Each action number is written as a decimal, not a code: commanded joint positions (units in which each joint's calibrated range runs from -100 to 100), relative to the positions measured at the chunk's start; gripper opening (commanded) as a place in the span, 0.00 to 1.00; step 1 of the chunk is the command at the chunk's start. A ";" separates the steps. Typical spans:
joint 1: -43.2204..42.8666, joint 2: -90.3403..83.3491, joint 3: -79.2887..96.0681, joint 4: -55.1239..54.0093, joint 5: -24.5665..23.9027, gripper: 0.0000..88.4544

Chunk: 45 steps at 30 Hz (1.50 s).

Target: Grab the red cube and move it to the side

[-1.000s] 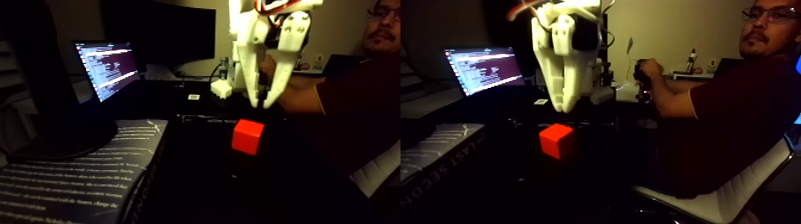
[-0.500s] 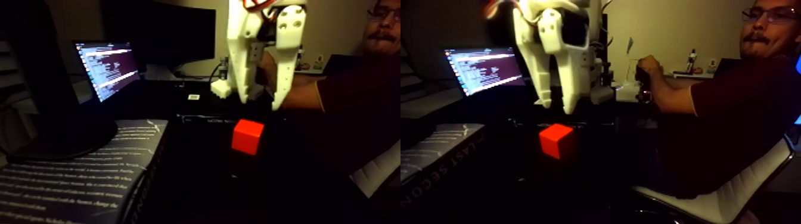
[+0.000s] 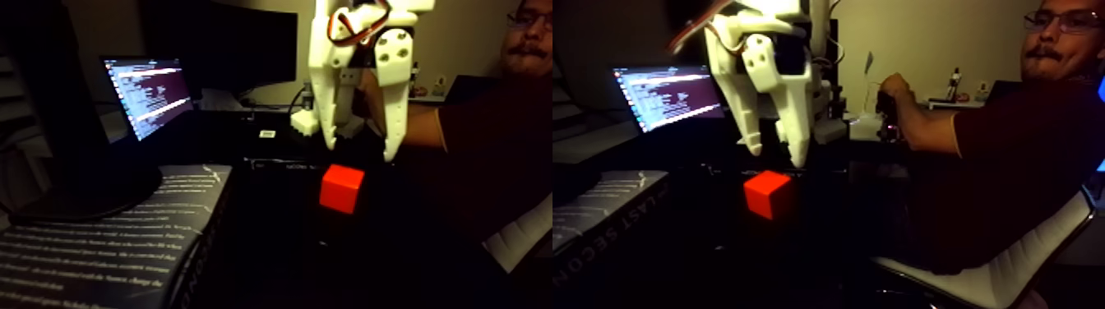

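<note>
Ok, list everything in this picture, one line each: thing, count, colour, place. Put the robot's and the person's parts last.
red cube: one, bright red-orange, on the dark table, centre, below the pincer.
laptop: one, screen lit with text lines, left rear.
book: one, dark cover with pale print, left foreground.
chair: one, white, right, under the person.
person: one, dark red shirt, seated right.
hand: one, gripping a handle behind the arm.
pincer: one, white, open, above the cube, not touching.

White plastic tool [image 3: 360, 152], two long tapered fingers [image 3: 395, 107], round screw holes, red cable loop at top.
</note>
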 commanded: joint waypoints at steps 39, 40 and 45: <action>3.73 3.94 1.56 -8.76 0.29 0.26; 3.81 4.03 1.65 -8.50 0.34 0.26; 3.48 4.11 2.20 -8.17 0.34 0.26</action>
